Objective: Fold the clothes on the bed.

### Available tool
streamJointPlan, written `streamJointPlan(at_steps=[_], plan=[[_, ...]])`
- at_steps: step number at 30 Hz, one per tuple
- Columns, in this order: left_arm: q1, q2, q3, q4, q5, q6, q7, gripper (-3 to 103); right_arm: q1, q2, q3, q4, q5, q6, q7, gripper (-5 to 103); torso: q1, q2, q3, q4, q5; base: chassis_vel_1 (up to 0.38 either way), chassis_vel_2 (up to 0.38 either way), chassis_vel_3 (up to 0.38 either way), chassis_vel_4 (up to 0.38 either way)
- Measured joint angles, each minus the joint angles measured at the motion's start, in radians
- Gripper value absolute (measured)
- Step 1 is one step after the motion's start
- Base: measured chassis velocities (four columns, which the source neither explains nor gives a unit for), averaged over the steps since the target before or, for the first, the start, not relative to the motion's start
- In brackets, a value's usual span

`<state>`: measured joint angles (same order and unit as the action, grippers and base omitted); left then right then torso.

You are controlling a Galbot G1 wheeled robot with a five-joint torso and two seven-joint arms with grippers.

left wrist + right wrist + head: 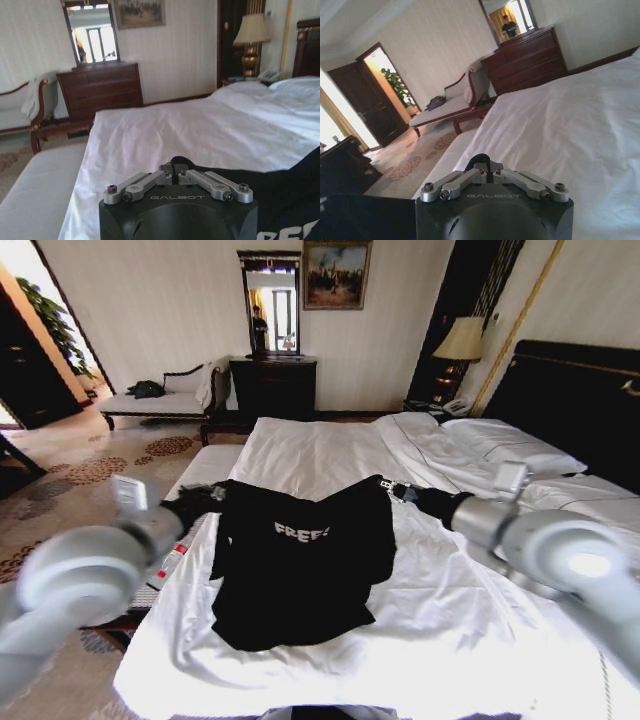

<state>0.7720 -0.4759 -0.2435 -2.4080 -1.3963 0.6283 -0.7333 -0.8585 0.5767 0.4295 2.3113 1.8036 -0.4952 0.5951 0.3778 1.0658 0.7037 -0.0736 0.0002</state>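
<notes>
Head camera is looking down across the bed (300,455) toward the dresser (272,388) at 12 o'clock. Both wrist cameras are sitting just behind their end effectors, low over the sheet, facing that same dresser (100,89) and mirror (507,20).

One bed (330,455), and on it one black T-shirt (300,570). Two pincers hold the shirt's top edge: the left pincer (218,495) at ten o'clock of the shirt, the right pincer (392,488) at two o'clock. Two white pillows (500,445) lie at the bed's two o'clock. One lamp (462,340), one mirror (271,305), one painting (337,274) and one dresser (272,388) stand toward twelve o'clock. One bench (160,402) at ten o'clock carries one dark bundle (146,389).
</notes>
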Motion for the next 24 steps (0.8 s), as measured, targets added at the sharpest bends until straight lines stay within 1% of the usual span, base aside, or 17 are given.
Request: streamJointPlan(at_steps=[1,2,4,6,8,11,13,14,16,19,21,24], plan=[[0.003,-0.025,0.040,0.035,0.049,-0.005,0.019,0,0.002,0.023,-0.032,-0.026,-0.040,0.006,-0.015,1,0.000,0.000,0.000,0.0002,0.0000,0.000,0.000,0.000,0.000],[0.003,-0.025,0.040,0.035,0.049,-0.005,0.019,0,0.002,0.023,-0.032,-0.026,-0.040,0.006,-0.015,1,0.000,0.000,0.000,0.0002,0.0000,0.000,0.000,0.000,0.000],[0.009,-0.054,0.071,0.075,0.099,-0.012,0.037,0,0.002,0.050,-0.060,-0.054,-0.086,0.011,-0.030,1,0.000,0.000,0.000,0.0005,-0.0001,0.000,0.000,0.000,0.000],[0.008,-0.083,0.099,0.112,0.129,-0.019,0.044,0,-0.002,0.077,-0.081,-0.085,-0.133,0.013,-0.043,1,0.000,0.000,0.000,0.0006,-0.0004,0.000,0.000,0.000,0.000],[0.002,-0.096,0.116,0.130,0.143,-0.022,0.049,0,-0.003,0.089,-0.090,-0.100,-0.152,0.013,-0.049,1,0.000,0.000,0.000,0.0005,-0.0004,0.000,0.000,0.000,0.000],[-0.020,-0.128,0.163,0.191,0.191,-0.031,0.069,0,0.002,0.126,-0.122,-0.147,-0.207,0.016,-0.071,1,0.000,0.000,0.000,0.0003,0.0002,0.000,0.000,0.000,0.000],[-0.046,-0.171,0.211,0.270,0.246,-0.038,0.094,0,0.019,0.162,-0.154,-0.200,-0.249,0.020,-0.088,1,0.000,0.000,0.000,0.0003,-0.0001,0.000,0.000,0.000,0.000],[-0.046,-0.171,0.211,0.270,0.246,-0.038,0.094,0,0.019,0.162,-0.154,-0.200,-0.249,0.020,-0.088,1,0.000,0.000,0.000,0.0003,-0.0001,0.000,0.000,0.000,0.000],[-0.063,-0.200,0.234,0.322,0.283,-0.044,0.108,0,0.034,0.182,-0.175,-0.239,-0.281,0.025,-0.102,1,0.000,0.000,0.000,0.0004,-0.0002,0.000,0.000,0.000,0.000],[-0.107,-0.271,0.275,0.430,0.349,-0.057,0.144,0,0.084,0.222,-0.231,-0.343,-0.334,0.039,-0.135,1,0.000,0.000,0.000,0.0004,-0.0002,0.000,0.000,0.000,0.000],[-0.115,-0.283,0.280,0.445,0.357,-0.059,0.147,0,0.092,0.226,-0.238,-0.354,-0.339,0.041,-0.139,1,0.000,0.000,0.000,0.0004,-0.0001,0.000,0.000,0.000,0.000],[-0.197,-0.388,0.327,0.581,0.394,-0.076,0.171,0,0.183,0.262,-0.313,-0.470,-0.375,0.061,-0.174,1,0.000,0.000,0.000,0.0005,-0.0001,0.000,0.000,0.000,0.000]])
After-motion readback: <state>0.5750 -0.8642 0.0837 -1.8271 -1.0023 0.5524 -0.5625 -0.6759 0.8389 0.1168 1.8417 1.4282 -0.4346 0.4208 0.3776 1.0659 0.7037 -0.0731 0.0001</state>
